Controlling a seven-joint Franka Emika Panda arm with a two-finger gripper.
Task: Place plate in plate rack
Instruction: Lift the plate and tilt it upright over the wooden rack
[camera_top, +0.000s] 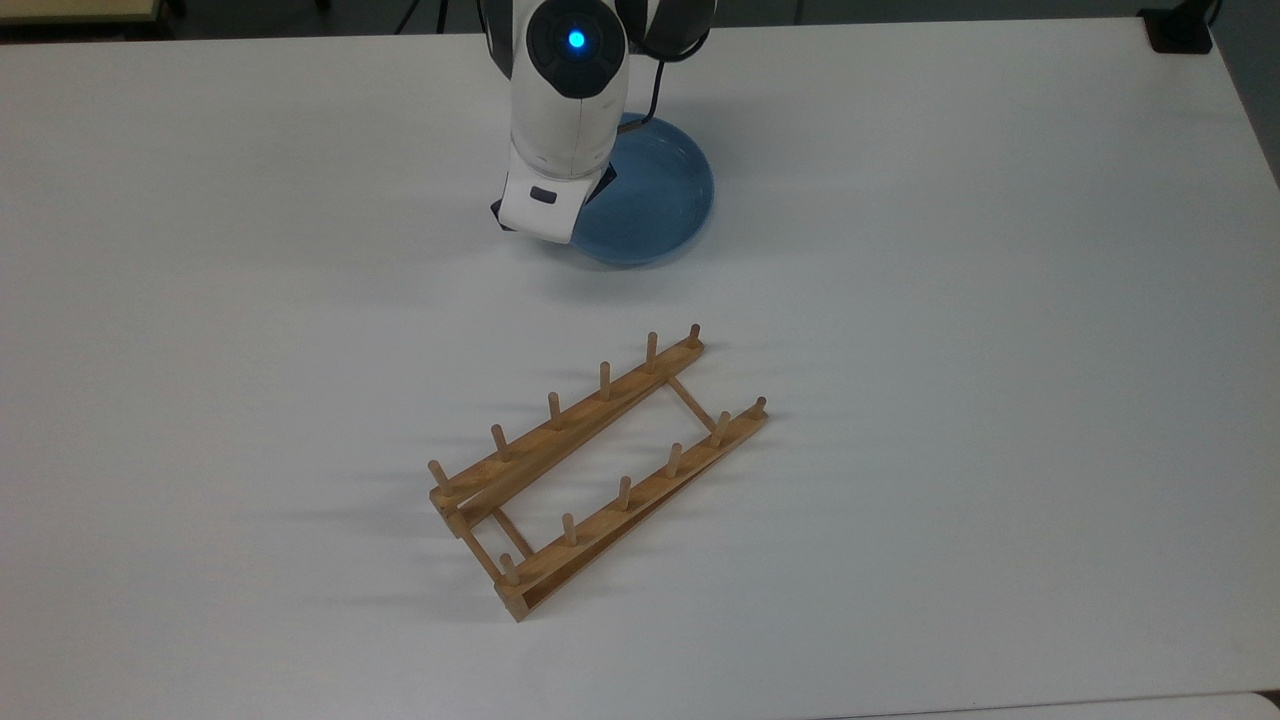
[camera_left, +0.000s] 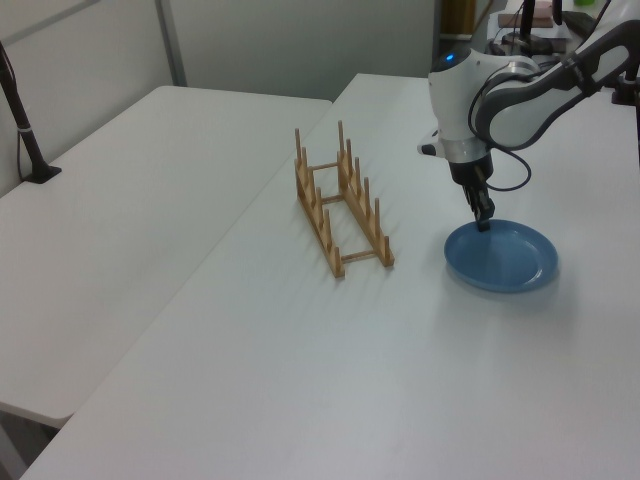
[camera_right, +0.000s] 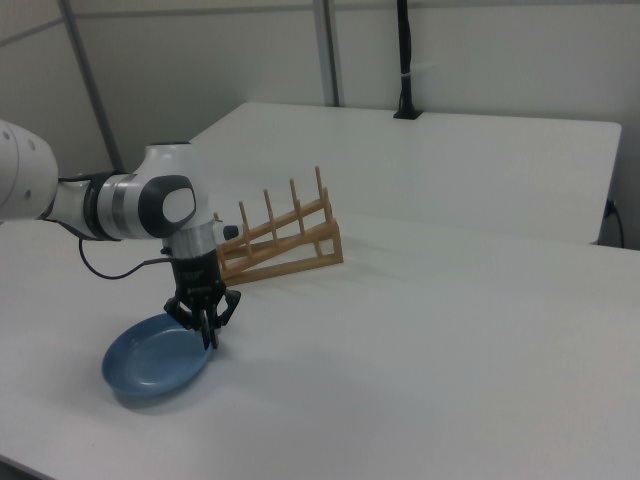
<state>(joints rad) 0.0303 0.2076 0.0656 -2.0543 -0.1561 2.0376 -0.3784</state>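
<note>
Now fingers (camera_right: 209, 328) pinched shut on plate (camera_left: 505, 260) rim; plate rack (camera_top: 590, 470) holds nothing.

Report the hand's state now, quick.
Hand: shut on the plate, pinching its rim at the left edge in the top view.

Bright, even overhead light washes the glossy white table (camera_top: 950, 300); soft, faint shadows trail toward the top view's left from the light-brown wooden peg rack (camera_top: 597, 470). Focus is slightly soft throughout.
</note>
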